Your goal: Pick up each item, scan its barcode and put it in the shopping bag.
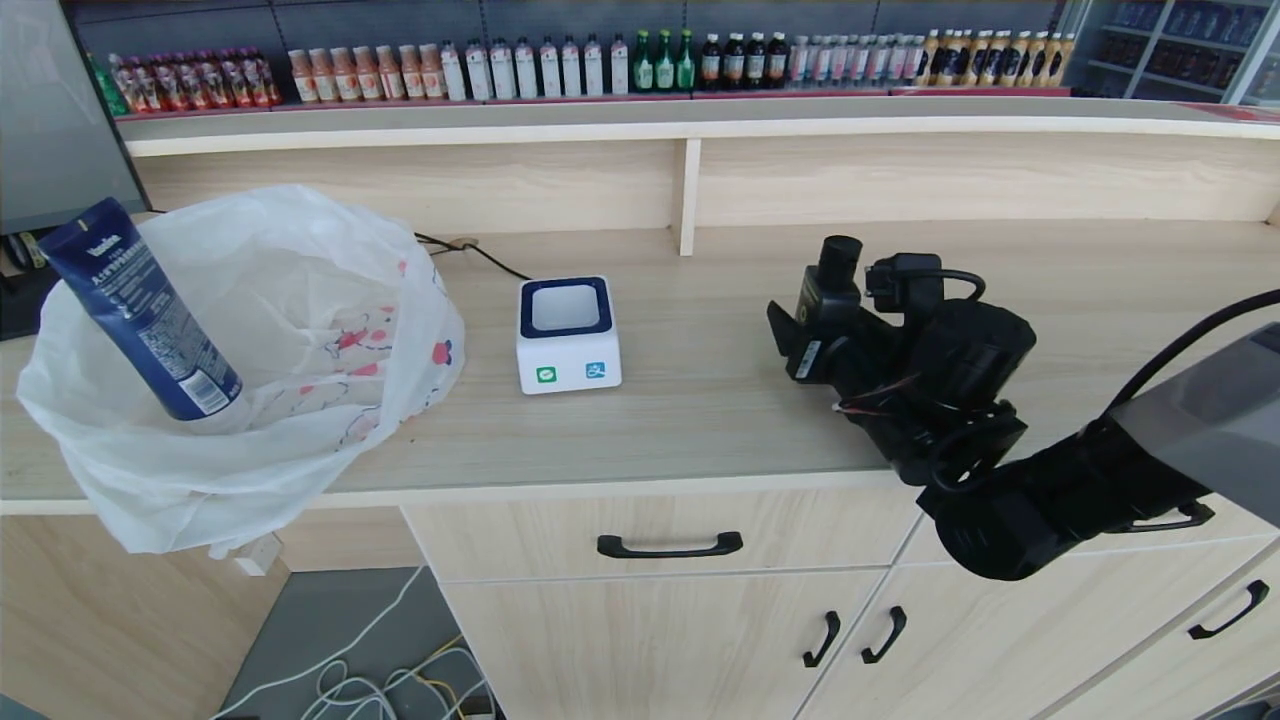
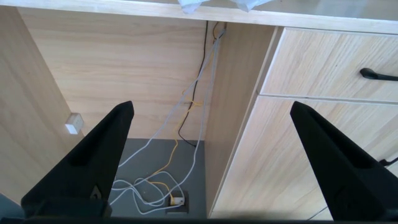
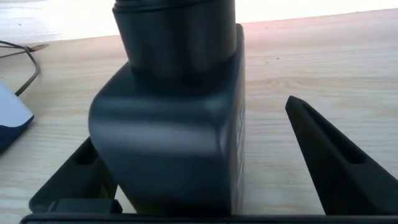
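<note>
A dark, squarish bottle with a round cap [image 1: 835, 285] stands upright on the wooden counter [image 1: 700, 420], right of the middle. My right gripper [image 1: 812, 335] is open around it; in the right wrist view the bottle [image 3: 174, 137] sits between the fingers [image 3: 336, 155], with a gap on one side. The white scanner box [image 1: 567, 335] stands mid-counter. At the counter's left end the white shopping bag [image 1: 300, 260] stands open, with a blue tube [image 1: 140, 310] leaning inside. My left gripper [image 2: 211, 106] hangs open and holds nothing, below the counter edge in front of the cabinet.
A raised back ledge with a divider [image 1: 686, 195] closes off the counter's far side. Shelves of drinks [image 1: 600, 65] stand behind it. The scanner's cable [image 1: 470, 250] runs behind the bag. Drawers with black handles [image 1: 670, 546] are below, and cables [image 2: 155, 186] lie on the floor.
</note>
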Robot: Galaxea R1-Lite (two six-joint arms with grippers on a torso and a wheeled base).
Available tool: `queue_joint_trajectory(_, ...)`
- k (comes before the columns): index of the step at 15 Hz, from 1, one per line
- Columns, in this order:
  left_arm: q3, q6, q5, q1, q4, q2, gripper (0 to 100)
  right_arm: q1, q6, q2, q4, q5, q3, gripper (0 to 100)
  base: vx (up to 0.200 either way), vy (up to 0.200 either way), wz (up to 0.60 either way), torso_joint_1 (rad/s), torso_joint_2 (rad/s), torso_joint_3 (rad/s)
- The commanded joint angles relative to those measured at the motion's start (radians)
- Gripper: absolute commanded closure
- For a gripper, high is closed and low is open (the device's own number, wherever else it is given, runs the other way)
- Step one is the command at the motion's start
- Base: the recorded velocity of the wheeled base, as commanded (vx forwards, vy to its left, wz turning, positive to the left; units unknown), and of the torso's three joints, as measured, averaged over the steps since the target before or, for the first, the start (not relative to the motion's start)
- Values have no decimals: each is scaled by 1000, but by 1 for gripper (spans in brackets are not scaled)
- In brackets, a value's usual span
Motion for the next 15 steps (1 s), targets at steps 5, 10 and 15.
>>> queue_joint_trajectory(5,0,0,0,0,0,0,0,-1,3,-4,0,1,1,100,0,0,0,0,0,0)
queue_joint_trajectory(10,0,0,0,0,0,0,0,-1,0,-27,0,2,4,100,0,0,0,0,0,0)
queue_joint_trajectory(15,0,0,0,0,0,0,0,-1,-11,-93,0,1,27,100,0,0,0,0,0,0)
